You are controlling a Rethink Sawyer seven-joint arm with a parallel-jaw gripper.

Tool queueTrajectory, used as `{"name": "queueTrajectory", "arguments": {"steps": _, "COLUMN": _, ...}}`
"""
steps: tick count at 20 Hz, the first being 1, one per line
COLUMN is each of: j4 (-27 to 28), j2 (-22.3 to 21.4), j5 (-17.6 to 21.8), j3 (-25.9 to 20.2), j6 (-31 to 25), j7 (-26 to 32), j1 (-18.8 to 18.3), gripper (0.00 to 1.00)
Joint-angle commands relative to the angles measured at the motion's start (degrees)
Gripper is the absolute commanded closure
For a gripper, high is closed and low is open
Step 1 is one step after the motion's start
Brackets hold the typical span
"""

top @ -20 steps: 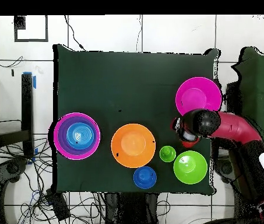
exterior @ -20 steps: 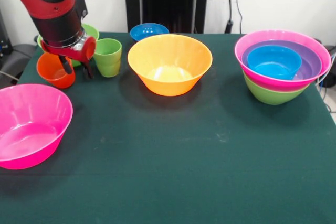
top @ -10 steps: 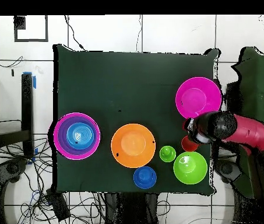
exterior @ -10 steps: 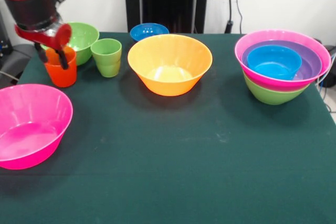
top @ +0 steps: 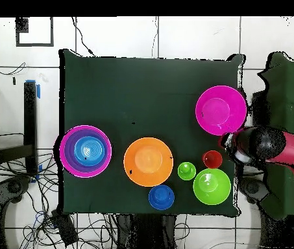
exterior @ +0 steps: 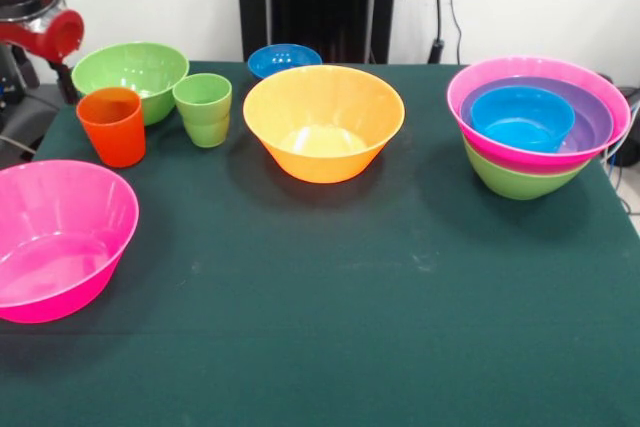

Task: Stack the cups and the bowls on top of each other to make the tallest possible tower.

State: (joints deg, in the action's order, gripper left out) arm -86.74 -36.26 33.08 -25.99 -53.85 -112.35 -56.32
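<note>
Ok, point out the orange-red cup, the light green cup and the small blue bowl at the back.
orange-red cup (exterior: 112, 132): front view, on its outer wall.
light green cup (exterior: 204, 112): front view, on its outer wall.
small blue bowl (exterior: 281, 59): front view, on its inner surface.

Red and black arm (top: 276, 146) raised at table's edge, tool hidden

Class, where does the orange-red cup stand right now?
Front view: the orange-red cup stands upright at the table's left, beside the light green cup, before a green bowl.
</note>
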Motion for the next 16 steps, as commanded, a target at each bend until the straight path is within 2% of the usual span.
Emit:
{"name": "queueTrajectory", "arguments": {"steps": 1, "j4": -1.6, "j2": 0.8, "j5": 3.0, "j3": -2.8, "j6": -3.9, "j7": 17.6, "j1": 0.8, "gripper": 0.00}}
{"name": "queueTrajectory", "arguments": {"steps": 2, "j4": -1.1, "j2": 1.9, "j5": 3.3, "j3": -2.7, "j6": -3.5, "j7": 17.1, "j1": 1.1, "gripper": 0.00}}
{"name": "queueTrajectory", "arguments": {"steps": 10, "j4": -5.9, "j2": 0.7, "j5": 2.7, "j3": -1.1, "j6": 0.6, "j7": 10.6, "j1": 0.9, "gripper": 0.00}}
{"name": "queueTrajectory", "arguments": {"steps": 16, "j4": -7.1, "j2": 1.9, "j5": 1.7, "j3": -0.4, "j6": 2.5, "j7": 5.9, "j1": 1.7, "gripper": 0.00}}
